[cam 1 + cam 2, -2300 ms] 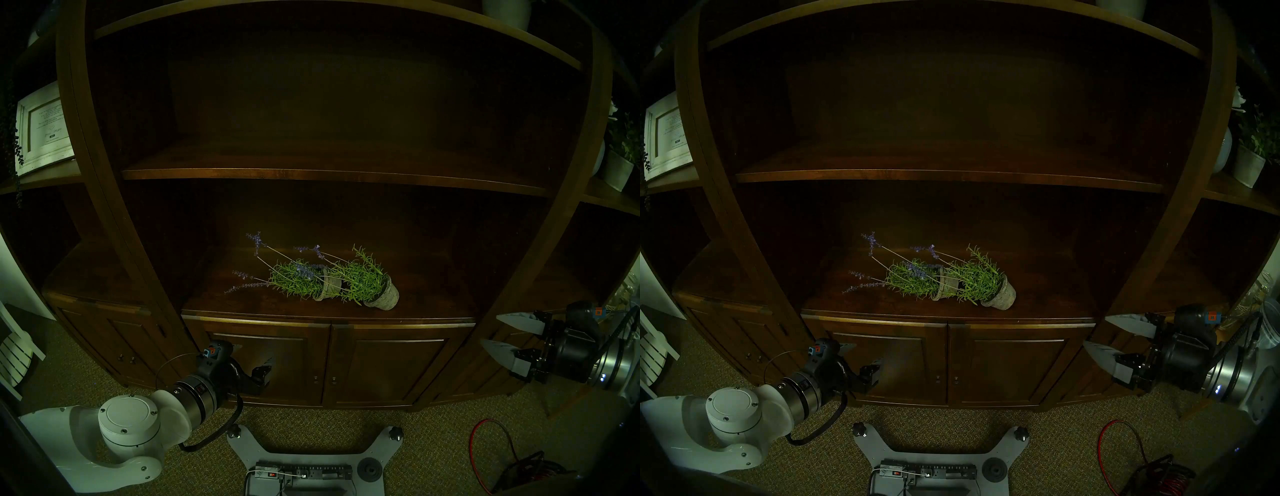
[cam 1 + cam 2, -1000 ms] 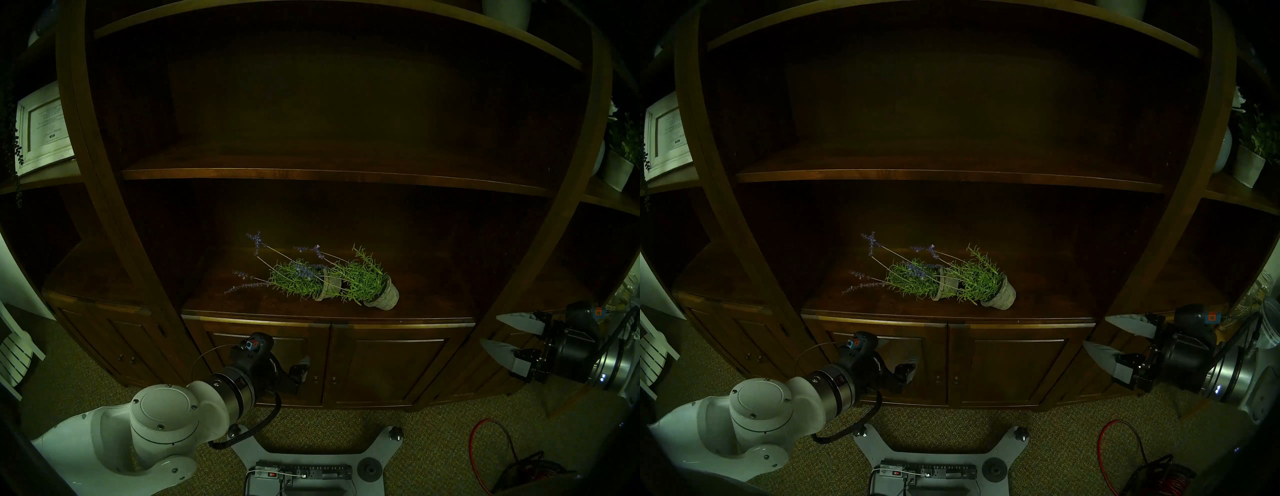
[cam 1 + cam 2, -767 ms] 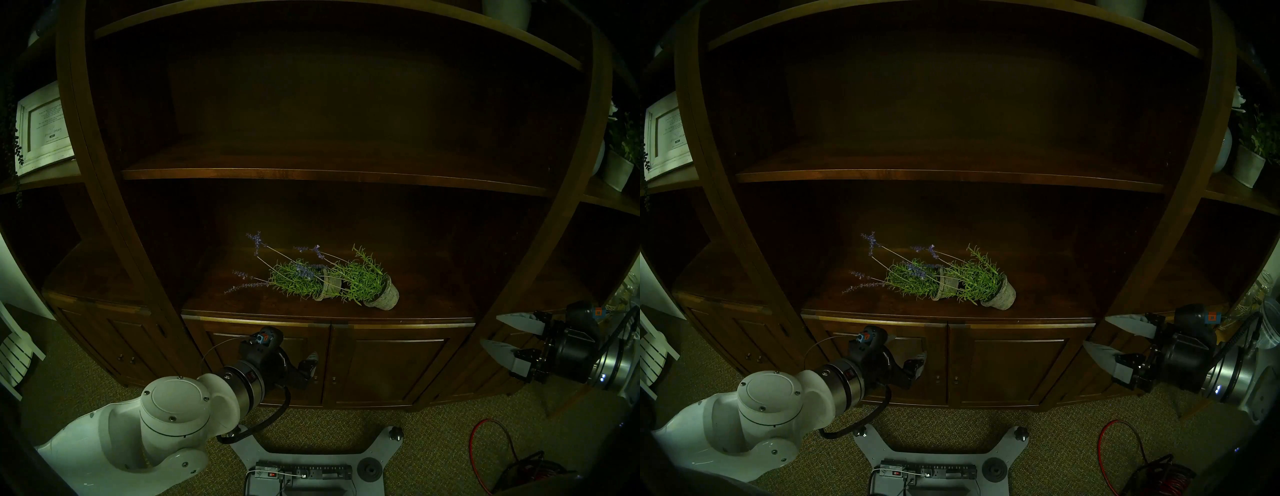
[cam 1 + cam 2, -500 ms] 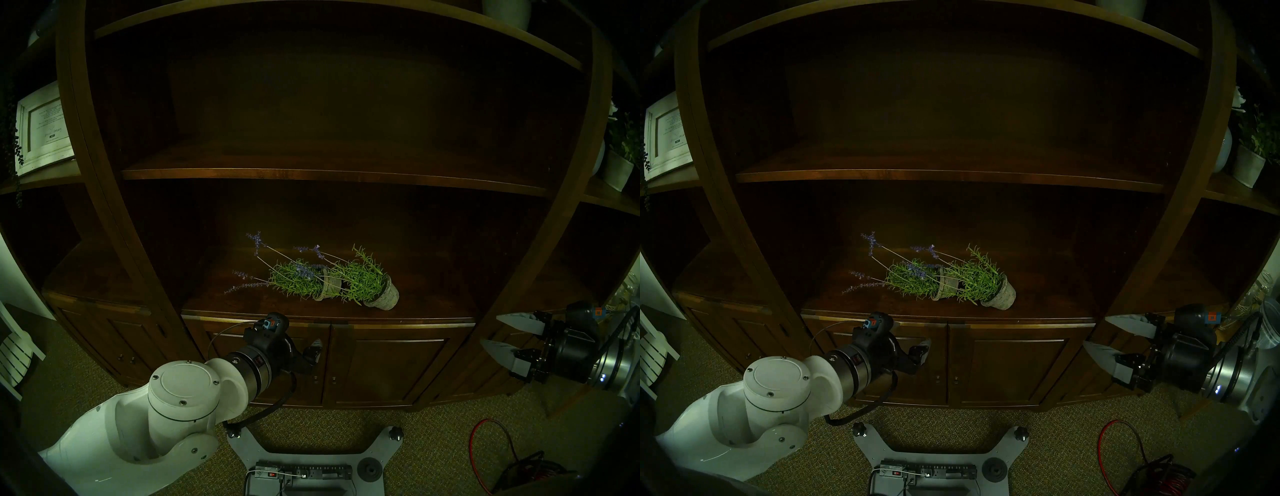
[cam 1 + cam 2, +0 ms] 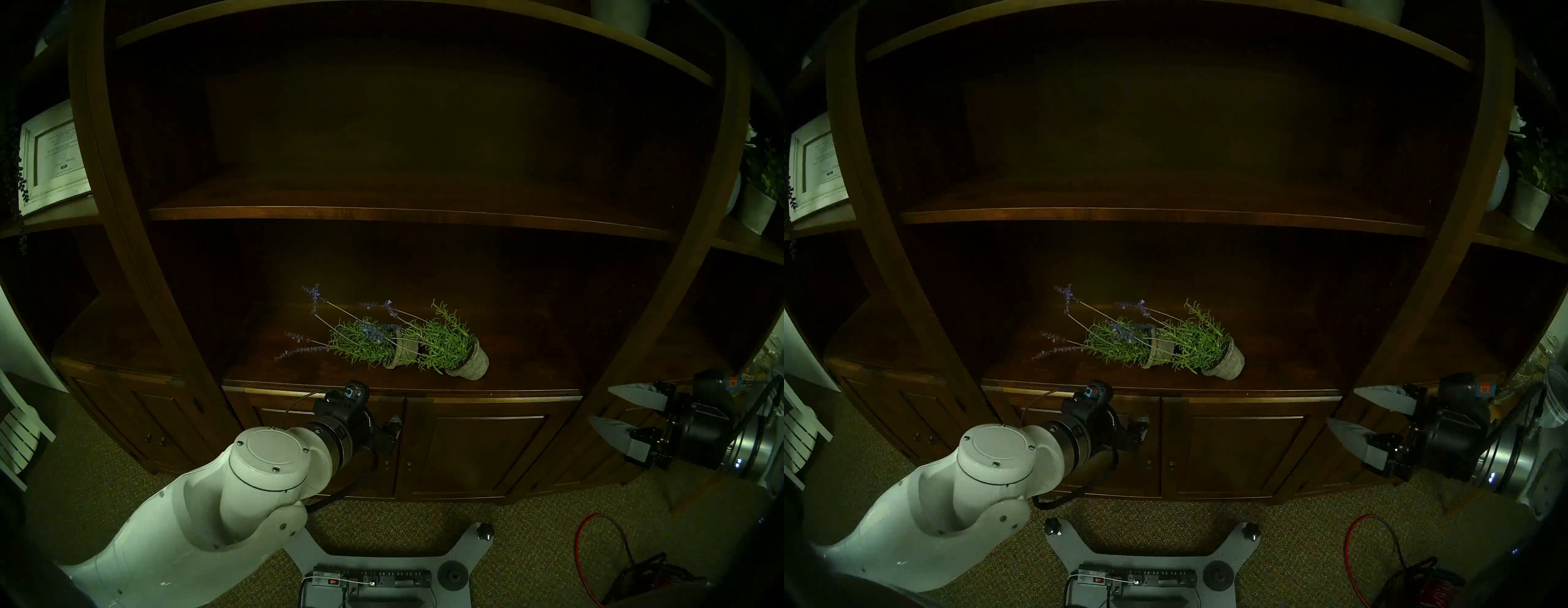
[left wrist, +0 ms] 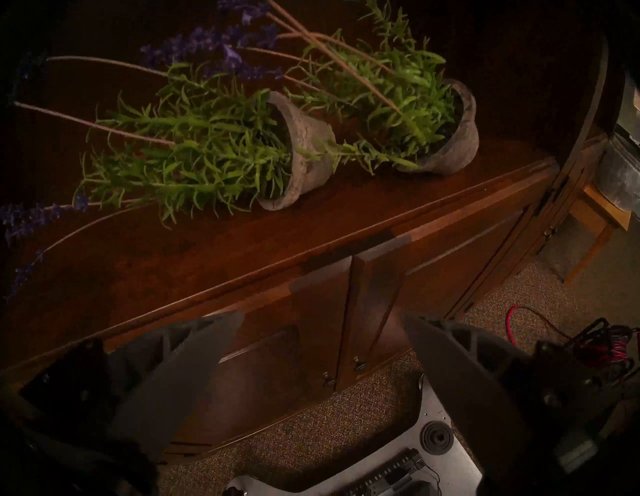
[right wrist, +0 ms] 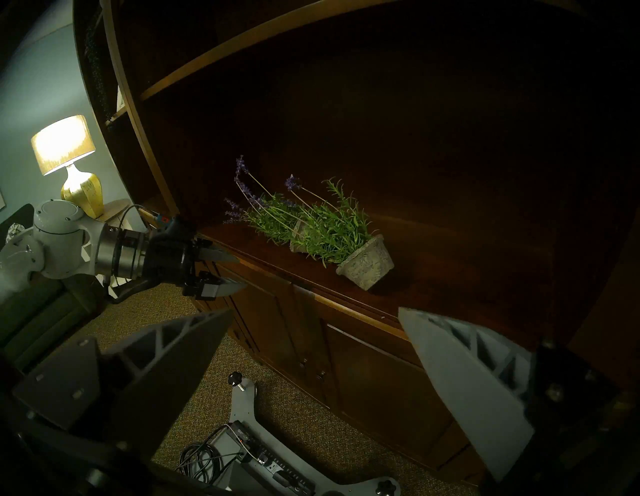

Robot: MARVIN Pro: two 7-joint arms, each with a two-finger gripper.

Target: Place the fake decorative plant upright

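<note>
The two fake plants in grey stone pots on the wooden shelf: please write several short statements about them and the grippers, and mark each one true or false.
1. Both grey stone pots, the left pot and the right pot, lie on their sides on the dark wooden shelf. True.
2. The left gripper holds a pot. False: it is open, empty, in front of the shelf edge.
3. The right gripper is open. True.
4. The purple flower stems point to the robot's right. False: they point left.
</note>
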